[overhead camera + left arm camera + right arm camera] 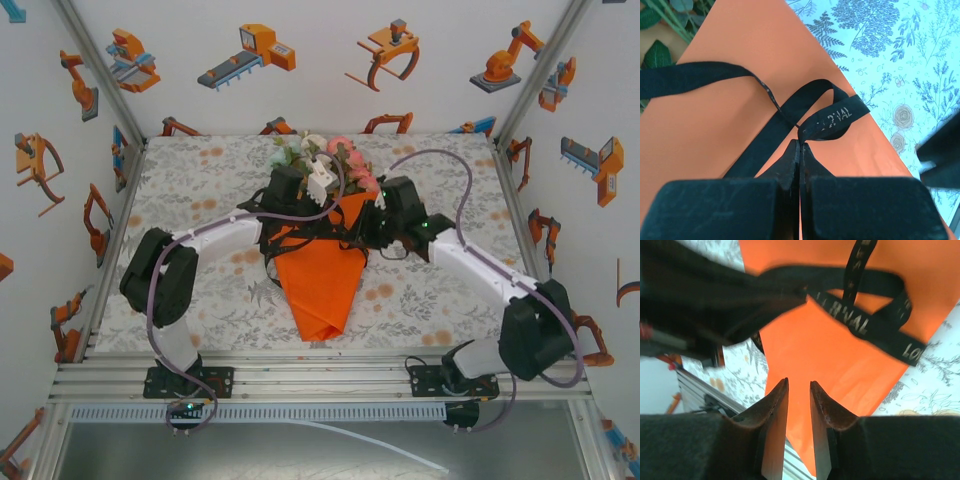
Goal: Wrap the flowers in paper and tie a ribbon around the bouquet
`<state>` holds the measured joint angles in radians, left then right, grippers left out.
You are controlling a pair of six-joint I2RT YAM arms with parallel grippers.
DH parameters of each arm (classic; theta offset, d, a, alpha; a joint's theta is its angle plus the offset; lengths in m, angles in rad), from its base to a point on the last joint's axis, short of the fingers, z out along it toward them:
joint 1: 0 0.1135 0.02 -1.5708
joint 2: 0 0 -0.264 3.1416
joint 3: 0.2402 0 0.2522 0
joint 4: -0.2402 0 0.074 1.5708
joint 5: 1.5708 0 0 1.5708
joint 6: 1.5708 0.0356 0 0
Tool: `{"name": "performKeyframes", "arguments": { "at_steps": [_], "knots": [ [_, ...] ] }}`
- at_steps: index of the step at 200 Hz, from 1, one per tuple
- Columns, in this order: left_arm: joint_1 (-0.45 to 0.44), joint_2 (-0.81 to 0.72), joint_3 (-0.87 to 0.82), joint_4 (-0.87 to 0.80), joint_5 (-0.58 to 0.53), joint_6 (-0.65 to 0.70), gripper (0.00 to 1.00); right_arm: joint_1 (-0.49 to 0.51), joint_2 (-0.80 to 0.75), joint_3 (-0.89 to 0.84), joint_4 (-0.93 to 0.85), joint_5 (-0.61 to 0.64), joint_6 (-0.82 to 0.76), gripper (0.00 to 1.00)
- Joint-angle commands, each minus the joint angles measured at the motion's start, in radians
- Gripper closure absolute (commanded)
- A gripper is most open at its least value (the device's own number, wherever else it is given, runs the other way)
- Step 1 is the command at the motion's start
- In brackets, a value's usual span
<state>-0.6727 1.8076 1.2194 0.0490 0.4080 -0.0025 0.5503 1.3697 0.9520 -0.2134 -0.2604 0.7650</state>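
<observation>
Ribbon (832, 120), black with pale lettering, is pinched at a fold between the left fingers (787, 162), which are pressed tight together on it. That grip looks meant to hold tension on the band while the knot is worked. From the pinch one loop curls upward and a long tail runs off across the orange paper (740, 40). The right fingers (775, 410) stand a narrow gap apart with nothing between them. They are poised over the paper just short of the ribbon's crossed strands, probably lining up to catch a free end. Seen from above, the bouquet (320, 285) lies on the floral tabletop (200, 180) between both arms, its point toward the bases and the flowers (335, 155) at the far end.
</observation>
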Motion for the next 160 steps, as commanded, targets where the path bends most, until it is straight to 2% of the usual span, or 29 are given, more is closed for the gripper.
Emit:
{"name": "performKeyframes", "arguments": {
  "at_steps": [1, 22, 43, 59, 87, 128, 160],
  "knots": [
    [0.015, 0.027, 0.045, 0.034, -0.015, -0.097, 1.0, 0.035, -0.049, -0.108, 0.282, 0.134, -0.051, 0.73],
    [0.02, 0.053, 0.07, 0.023, 0.003, -0.122, 1.0, 0.067, -0.035, -0.156, 0.389, 0.164, -0.25, 0.7],
    [0.021, 0.068, 0.084, 0.009, 0.014, -0.128, 1.0, 0.071, 0.009, -0.157, 0.416, 0.144, -0.445, 0.63],
    [0.021, 0.066, 0.08, 0.01, 0.015, -0.13, 1.0, 0.071, 0.047, -0.136, 0.405, 0.125, -0.529, 0.6],
    [0.021, 0.068, 0.083, 0.005, 0.009, -0.125, 1.0, 0.071, 0.123, -0.088, 0.389, 0.086, -0.537, 0.6],
    [0.023, 0.067, 0.084, 0.002, 0.013, -0.127, 1.0, 0.065, 0.201, -0.102, 0.46, 0.106, -0.536, 0.57],
    [0.023, 0.068, 0.084, -0.004, 0.008, -0.124, 1.0, 0.055, 0.258, -0.084, 0.475, 0.075, -0.518, 0.6]
  ]
}}
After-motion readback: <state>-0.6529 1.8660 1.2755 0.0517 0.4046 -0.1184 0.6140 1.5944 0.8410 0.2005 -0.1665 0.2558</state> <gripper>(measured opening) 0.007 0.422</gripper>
